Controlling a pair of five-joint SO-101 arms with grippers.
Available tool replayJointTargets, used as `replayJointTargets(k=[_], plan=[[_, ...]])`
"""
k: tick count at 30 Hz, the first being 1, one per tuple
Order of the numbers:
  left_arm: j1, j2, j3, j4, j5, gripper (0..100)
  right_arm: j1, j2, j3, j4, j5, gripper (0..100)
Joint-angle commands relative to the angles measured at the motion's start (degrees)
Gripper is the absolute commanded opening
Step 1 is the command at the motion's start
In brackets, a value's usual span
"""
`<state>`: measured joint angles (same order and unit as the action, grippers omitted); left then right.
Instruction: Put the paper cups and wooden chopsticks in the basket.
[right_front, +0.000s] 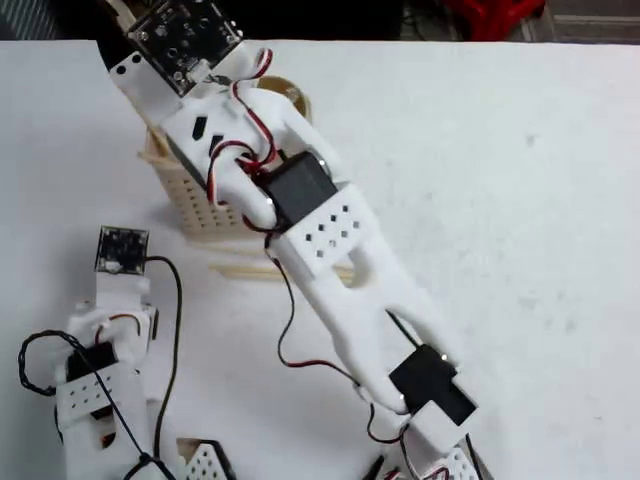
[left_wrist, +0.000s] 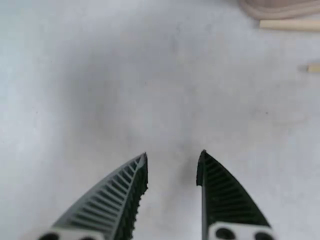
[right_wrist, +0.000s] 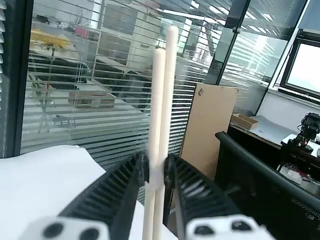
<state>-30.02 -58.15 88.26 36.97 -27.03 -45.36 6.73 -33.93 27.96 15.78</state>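
The right gripper (right_wrist: 156, 172) has its ribbed fingers clamped on a pair of wooden chopsticks (right_wrist: 164, 85), gripping partway along the shafts, which run on below the jaws and out of view. They look light, stiff and smooth. Round sticks held side by side are likely to roll or scissor, so a hold near the middle, square across both, would probably be steadiest. In the high view the right arm (right_front: 340, 250) stretches over the perforated basket (right_front: 195, 205) and covers much of its opening. A tan curved rim at the far side may be a paper cup (right_front: 296, 98). More loose chopsticks (right_front: 240, 268) lie on the white table (right_front: 500, 180) just beside the basket, partly under the arm. The left gripper (left_wrist: 172, 170) hangs low over bare table with its fingers apart and nothing between them, and the loose sticks are near it.
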Motion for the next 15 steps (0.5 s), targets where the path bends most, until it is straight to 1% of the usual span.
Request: replayJointTargets(k=[1,9,13,15], plan=[[0.66,-1.10,-0.35,-0.88,0.53,17,-0.40,-0.66,-3.08,0.13,-0.44,2.2],[0.66,-1.10,-0.35,-0.88,0.53,17,-0.31,-0.66,-3.08,3.03,-0.44,3.1],[0.66,-1.10,-0.26,-0.88,0.53,17,-0.31,-0.66,-3.08,5.05,-0.44,13.1],[0.66,-1.10,-0.26,-0.88,0.53,17,-0.40,-0.66,-3.08,6.20,-0.44,15.6]])
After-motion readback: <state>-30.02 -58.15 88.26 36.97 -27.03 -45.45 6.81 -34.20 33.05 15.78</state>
